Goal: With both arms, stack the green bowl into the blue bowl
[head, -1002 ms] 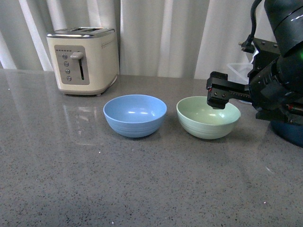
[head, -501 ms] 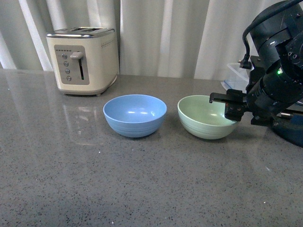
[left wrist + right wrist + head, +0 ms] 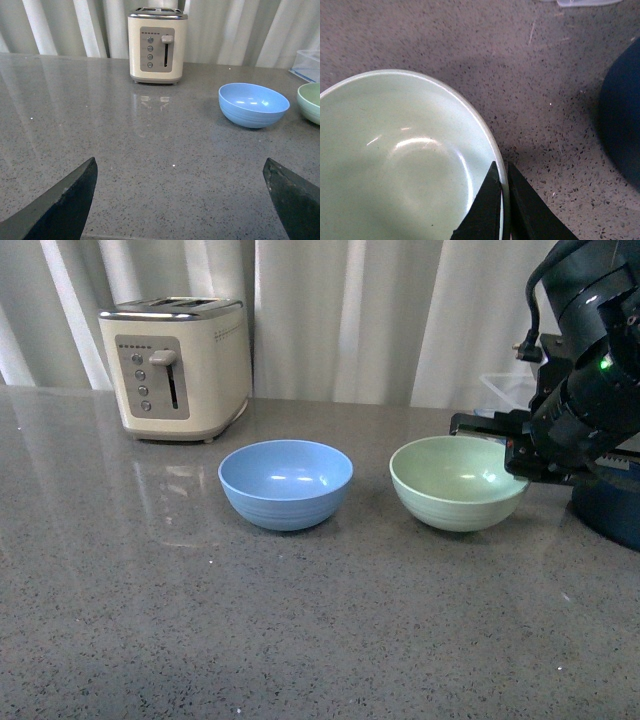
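The pale mint-green bowl (image 3: 457, 481) sits on the grey counter, right of the light sky-blue bowl (image 3: 285, 481), with a gap between them. My right gripper (image 3: 517, 460) is shut on the green bowl's right rim; in the right wrist view its jaws (image 3: 503, 171) pinch the rim of the green bowl (image 3: 395, 165), one finger inside, one outside. My left gripper (image 3: 180, 170) is open and empty, low over the counter; it is not in the front view. Its wrist view shows the blue bowl (image 3: 253, 104) ahead and the green bowl's edge (image 3: 311, 101).
A cream toaster (image 3: 180, 366) stands at the back left, before white curtains. A dark navy pot (image 3: 612, 510) sits right behind the right arm, close to the green bowl; it also shows in the right wrist view (image 3: 622, 115). A clear container (image 3: 309, 65) lies at the back right.
My right gripper has come down from above the green bowl and closed on its right rim. The green bowl has shifted slightly right. The blue bowl has not moved.
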### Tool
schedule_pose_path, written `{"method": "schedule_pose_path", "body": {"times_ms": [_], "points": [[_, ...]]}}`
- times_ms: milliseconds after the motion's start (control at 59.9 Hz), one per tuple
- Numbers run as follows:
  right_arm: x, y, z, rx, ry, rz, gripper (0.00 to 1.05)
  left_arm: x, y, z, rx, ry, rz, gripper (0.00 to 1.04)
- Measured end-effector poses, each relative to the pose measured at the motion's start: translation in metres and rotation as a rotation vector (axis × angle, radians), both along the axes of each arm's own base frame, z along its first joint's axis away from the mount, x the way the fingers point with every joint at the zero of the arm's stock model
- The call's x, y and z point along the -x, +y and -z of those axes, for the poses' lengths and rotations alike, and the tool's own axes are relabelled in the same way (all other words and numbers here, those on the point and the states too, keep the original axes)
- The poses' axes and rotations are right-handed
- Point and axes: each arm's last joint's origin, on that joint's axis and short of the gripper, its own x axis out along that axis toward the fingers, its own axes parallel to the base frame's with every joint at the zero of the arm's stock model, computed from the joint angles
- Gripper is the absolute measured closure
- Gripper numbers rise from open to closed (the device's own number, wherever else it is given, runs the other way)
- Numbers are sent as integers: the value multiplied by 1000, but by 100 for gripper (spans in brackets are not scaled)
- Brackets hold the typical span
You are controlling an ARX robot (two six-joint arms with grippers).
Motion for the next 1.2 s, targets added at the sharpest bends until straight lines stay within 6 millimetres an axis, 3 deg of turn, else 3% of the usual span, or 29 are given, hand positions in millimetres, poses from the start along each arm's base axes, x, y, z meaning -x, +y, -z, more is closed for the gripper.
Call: {"method": "schedule_pose_path", "body": {"times_ms": [134, 267, 451, 568, 685, 1019, 1203], "points": [[5, 14, -28, -21, -64, -45, 104, 0, 0, 0, 0, 0, 0, 7], [12, 47, -61, -46, -156, -133, 104, 0, 0, 0, 0, 0, 0, 7], [21, 98, -78, -55, -207, -254, 104, 0, 0, 0, 0, 0, 0, 7], [19, 119, -75, -48, -200, -287, 104, 0, 0, 0, 0, 0, 0, 7], [9, 134, -59, -23, -171, -289, 104, 0, 0, 0, 0, 0, 0, 7], [-13, 144, -23, 43, -103, -260, 104, 0, 0, 0, 0, 0, 0, 7], [-14, 140, -25, 39, -97, -264, 77, 0, 0, 0, 0, 0, 0, 7]]}}
